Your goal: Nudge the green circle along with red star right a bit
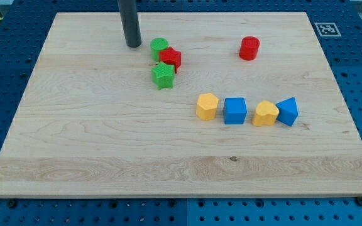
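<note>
The green circle (159, 46) sits on the wooden board (93, 125) near the view's top, left of centre. The red star (170, 58) touches it on its lower right. A green star (163, 75) lies just below both, touching the red star. My tip (132, 45) is down on the board a short gap to the left of the green circle, not touching it.
A red cylinder (249, 48) stands to the right near the top. A row lies below centre right: yellow hexagon-like block (207, 106), blue cube (234, 110), yellow heart-like block (265, 113), blue triangular block (288, 111). Blue pegboard surrounds the board.
</note>
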